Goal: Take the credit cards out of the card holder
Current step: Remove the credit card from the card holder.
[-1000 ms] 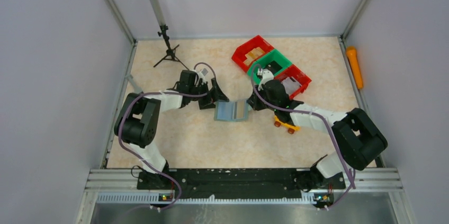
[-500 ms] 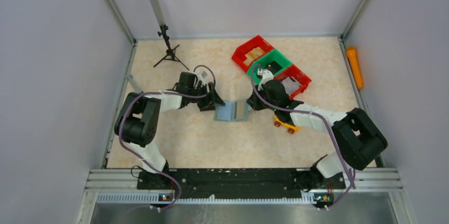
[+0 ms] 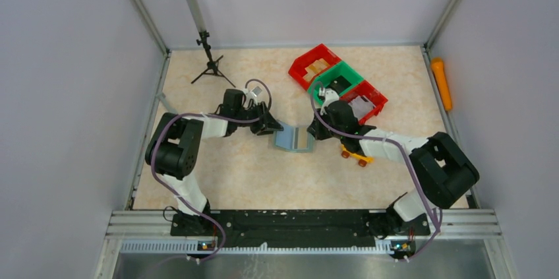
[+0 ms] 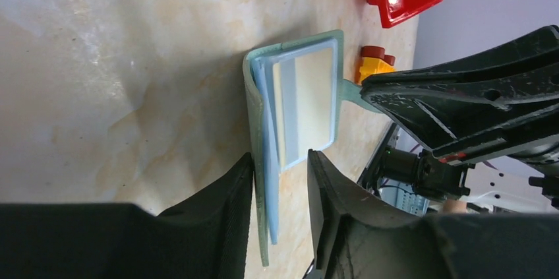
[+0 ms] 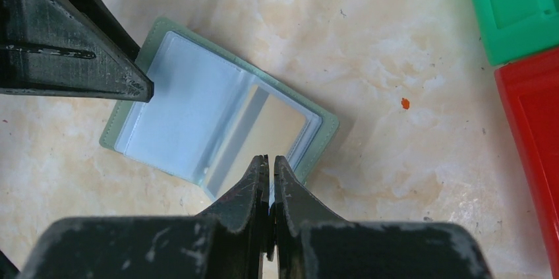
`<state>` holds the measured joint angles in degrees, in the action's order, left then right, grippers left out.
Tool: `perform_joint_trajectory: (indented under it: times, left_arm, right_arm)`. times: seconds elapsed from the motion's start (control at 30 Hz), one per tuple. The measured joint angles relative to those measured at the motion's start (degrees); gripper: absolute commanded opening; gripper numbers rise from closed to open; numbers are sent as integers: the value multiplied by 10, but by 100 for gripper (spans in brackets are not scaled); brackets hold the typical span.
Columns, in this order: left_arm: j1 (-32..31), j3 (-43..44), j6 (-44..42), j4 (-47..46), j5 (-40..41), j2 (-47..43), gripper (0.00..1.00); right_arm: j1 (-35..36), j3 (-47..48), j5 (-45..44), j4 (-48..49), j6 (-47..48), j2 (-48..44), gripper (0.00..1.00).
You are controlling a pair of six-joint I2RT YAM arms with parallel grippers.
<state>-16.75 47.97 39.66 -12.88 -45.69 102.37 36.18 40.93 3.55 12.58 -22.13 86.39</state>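
The card holder point(image 3: 294, 139) is held open above the centre of the surface point(image 3: 250, 177). The left end effector point(image 4: 281, 162) is straddling its left edge, fingers apart. The right end effector point(image 5: 271, 160) is clamping its right edge, with the bins point(image 3: 339, 80) just behind.

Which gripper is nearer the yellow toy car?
Right. The right gripper pinches the card holder by its tab, near the toy car; the left gripper straddles the holder's opposite edge.

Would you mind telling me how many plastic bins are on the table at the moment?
3, touching in a diagonal row at the far right of the table: a red bin farthest back, a green bin in the middle, and a second red bin nearest the arms. No others show.
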Motion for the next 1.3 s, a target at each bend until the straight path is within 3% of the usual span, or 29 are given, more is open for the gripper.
perform_joint_trajectory:
  times: [0.23, 0.37, 0.47, 0.6, 0.77, 0.9, 1.0, 1.1, 1.3]
  left_arm:
    - [-3, -1, 13, -23, -13, 0, 44]
    - [-9, 10, 2, 8, -2, 7, 43]
    - [-19, 33, -17, 50, 20, 23, 34]
    - [-25, 54, -34, 89, 37, 44, 10]
    - [-25, 55, -37, 98, 30, 48, 0]
    - [-23, 51, -37, 93, 31, 45, 0]
    - [-17, 25, -31, 68, 31, 26, 0]
    - [-7, -8, -20, 36, 28, -7, 0]
    - [2, -57, 30, -88, -7, -44, 0]
  right_arm:
    - [0, 0, 6, -2, 0, 4, 0]
    - [0, 0, 7, -2, 0, 4, 0]
    - [0, 0, 7, -2, 0, 4, 0]
    - [0, 0, 8, -2, 0, 4, 0]
    - [0, 0, 8, -2, 0, 4, 0]
    - [0, 1, 7, -2, 1, 5, 37]
    - [-1, 1, 7, -2, -1, 5, 57]
    - [-4, 1, 9, -1, -4, 5, 71]
    - [-20, -1, 29, 8, -14, 5, 85]
